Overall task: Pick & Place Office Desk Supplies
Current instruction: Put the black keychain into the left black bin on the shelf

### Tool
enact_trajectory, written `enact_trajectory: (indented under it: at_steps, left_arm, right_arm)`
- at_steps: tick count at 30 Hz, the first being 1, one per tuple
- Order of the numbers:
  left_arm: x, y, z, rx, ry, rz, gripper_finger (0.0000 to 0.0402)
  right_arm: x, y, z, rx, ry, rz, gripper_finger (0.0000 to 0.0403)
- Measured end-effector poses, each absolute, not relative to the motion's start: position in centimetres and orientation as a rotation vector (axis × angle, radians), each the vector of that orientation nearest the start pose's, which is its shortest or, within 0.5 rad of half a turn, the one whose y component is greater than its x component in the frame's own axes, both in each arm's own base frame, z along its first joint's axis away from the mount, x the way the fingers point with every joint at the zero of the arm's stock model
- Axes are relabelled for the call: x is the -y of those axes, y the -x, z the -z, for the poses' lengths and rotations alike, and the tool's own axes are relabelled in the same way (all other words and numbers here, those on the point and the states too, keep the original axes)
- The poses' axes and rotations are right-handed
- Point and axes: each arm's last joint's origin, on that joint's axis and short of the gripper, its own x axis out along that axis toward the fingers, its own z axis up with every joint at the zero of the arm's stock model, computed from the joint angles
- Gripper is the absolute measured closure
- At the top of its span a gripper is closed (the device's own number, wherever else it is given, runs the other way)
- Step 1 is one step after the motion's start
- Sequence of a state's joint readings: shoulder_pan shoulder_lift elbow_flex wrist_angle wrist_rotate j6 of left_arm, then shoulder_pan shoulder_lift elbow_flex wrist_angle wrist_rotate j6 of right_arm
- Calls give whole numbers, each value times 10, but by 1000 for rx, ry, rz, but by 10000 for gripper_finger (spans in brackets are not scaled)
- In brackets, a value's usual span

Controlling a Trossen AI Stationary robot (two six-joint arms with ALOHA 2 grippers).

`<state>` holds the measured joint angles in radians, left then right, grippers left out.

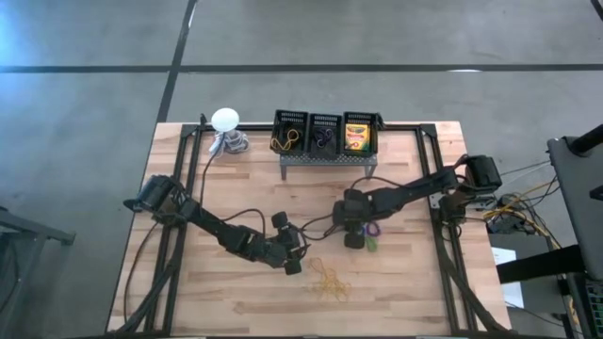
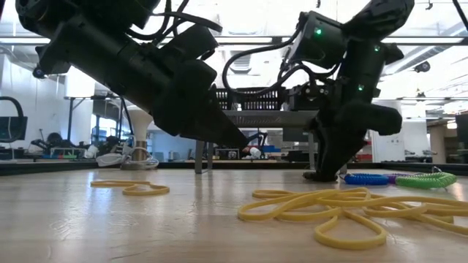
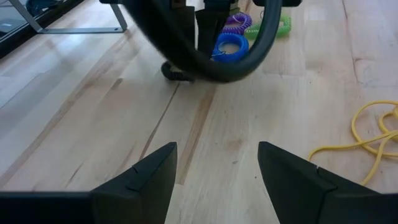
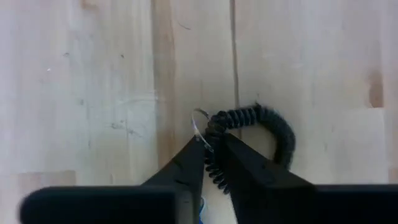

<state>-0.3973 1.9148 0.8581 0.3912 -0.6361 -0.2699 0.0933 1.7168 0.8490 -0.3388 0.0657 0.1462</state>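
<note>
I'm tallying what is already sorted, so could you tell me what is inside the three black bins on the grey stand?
Looking at the bins from overhead, the left one holds yellow rubber bands, the middle one dark purplish coils, and the right one a crayon box. Whatever lies beneath these is covered.

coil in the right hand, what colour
Black coil, pinched by the right hand; clearest in the right wrist view.

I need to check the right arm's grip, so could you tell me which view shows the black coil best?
The right wrist view: the black coil fills the middle, pinched between the right gripper's fingers on the table. The high view hides it under that arm. The left wrist view shows only a dark bit, and the low view shows none clearly.
</note>
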Motion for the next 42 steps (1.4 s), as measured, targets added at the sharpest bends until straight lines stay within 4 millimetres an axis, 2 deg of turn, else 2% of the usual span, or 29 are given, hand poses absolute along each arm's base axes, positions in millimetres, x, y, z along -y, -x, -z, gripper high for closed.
enact_trajectory:
  at_steps: [2,6,12,16,20,22,25,30,33,36,42]
  left_arm:
    - [121,-333,-112,-541,-68,-304,175]
    - [121,-332,-112,-542,-69,-304,174]
    - [121,-332,-112,-542,-69,-304,174]
    - [121,-333,-112,-538,-66,-304,174]
    - [121,-333,-113,-533,-64,-304,174]
    - [121,-333,-113,-531,-62,-303,174]
    - [121,-333,-113,-531,-62,-303,174]
    - [121,-333,-112,-535,-65,-304,174]
    - [121,-333,-112,-541,-68,-305,174]
    - [121,-332,-111,-547,-72,-305,174]
    - [120,-332,-111,-554,-77,-306,174]
  right_arm:
    - [-28,-297,-128,-1187,-25,6,381]
    - [-38,-299,-141,-1094,-19,-84,384]
    - [-42,-299,-190,-824,18,-122,383]
    - [-40,-298,-232,-574,48,-73,383]
    - [-21,-301,-270,-414,124,85,383]
    - [-5,-306,-290,-364,138,127,383]
    - [27,-318,-306,-376,136,219,383]
    - [89,-333,-312,-561,79,388,383]
    - [117,-337,-307,-708,23,451,379]
    - [132,-341,-297,-840,-16,474,370]
    - [142,-349,-292,-906,-38,481,326]
